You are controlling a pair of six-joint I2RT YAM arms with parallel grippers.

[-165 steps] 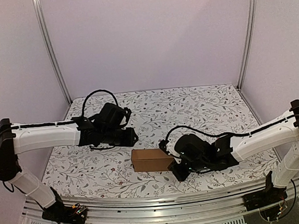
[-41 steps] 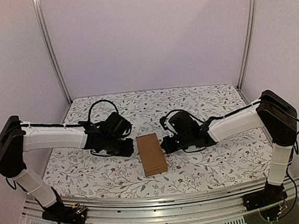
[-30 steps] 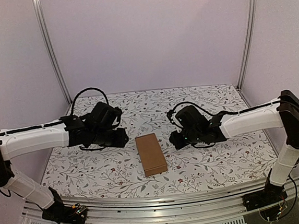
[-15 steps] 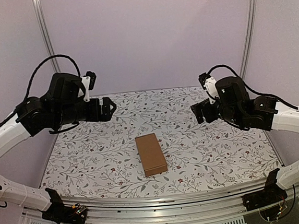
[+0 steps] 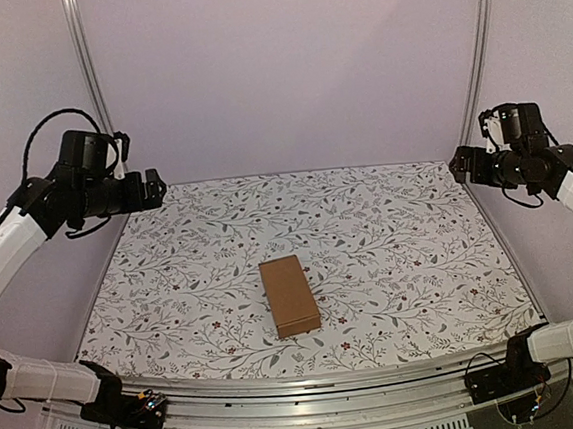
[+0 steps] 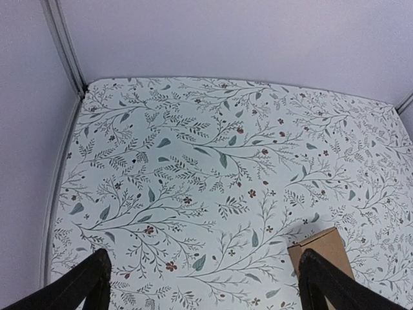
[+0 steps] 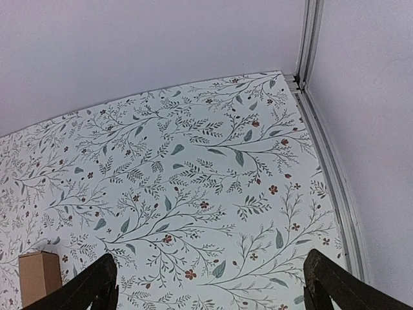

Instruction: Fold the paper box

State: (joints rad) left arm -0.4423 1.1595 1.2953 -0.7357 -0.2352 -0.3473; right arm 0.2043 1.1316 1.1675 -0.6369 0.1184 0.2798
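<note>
The box (image 5: 290,295) lies closed, well below and between the left gripper (image 5: 151,189) and right gripper (image 5: 460,165), both wide open and empty; seemingly finished, it is best left untouched.

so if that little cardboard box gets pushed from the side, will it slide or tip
Probably slide: the paper box lies flat and low on the floral cloth. It looks like plain closed cardboard, so likely light and stiffish, though a hard squeeze might dent it.
</note>
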